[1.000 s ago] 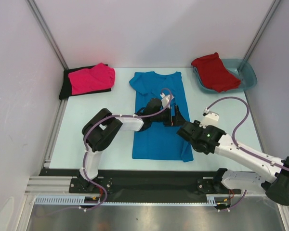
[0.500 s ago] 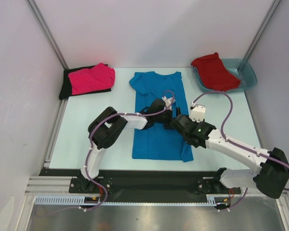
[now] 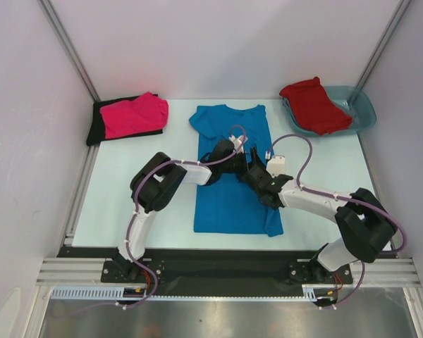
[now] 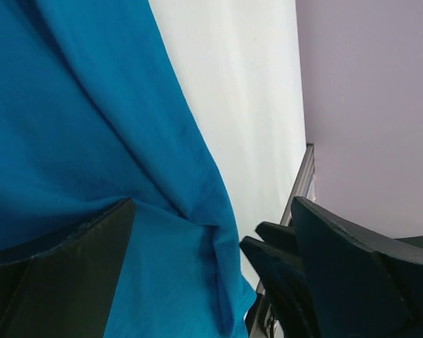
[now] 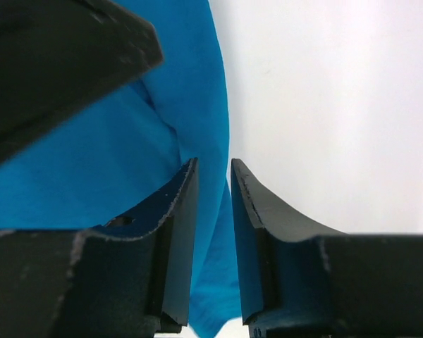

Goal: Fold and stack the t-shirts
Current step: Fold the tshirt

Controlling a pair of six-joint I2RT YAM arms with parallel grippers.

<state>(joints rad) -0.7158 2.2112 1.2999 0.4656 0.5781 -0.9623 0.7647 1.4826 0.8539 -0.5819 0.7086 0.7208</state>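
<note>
Standing by the rig, I see a pale, smooth table [image 3: 127, 197] boxed in by plain lilac-white walls [image 3: 218, 49], with a metal rail [image 3: 197, 271] running along its near edge where the two arms are bolted. At the back left a pink shirt [image 3: 134, 115] lies folded on top of a black shirt [image 3: 96, 127]; at the back right a red shirt [image 3: 311, 105] sits bunched in a teal tub [image 3: 363, 113]. The blue shirt [image 3: 229, 201] lies in the middle of the table, collar toward the far wall, folded into a long narrow strip and mostly flat, though it wrinkles and rises in a soft ridge along its right edge where both arms meet. The left gripper [image 4: 213, 204] is spread wide over the cloth, its dark fingers [image 4: 63, 274] well apart and holding nothing. The right gripper [image 5: 213, 165] is just beside it, its fingers [image 5: 176, 239] drawn close together on that raised edge of the blue shirt, not yet closed on the fold.
</note>
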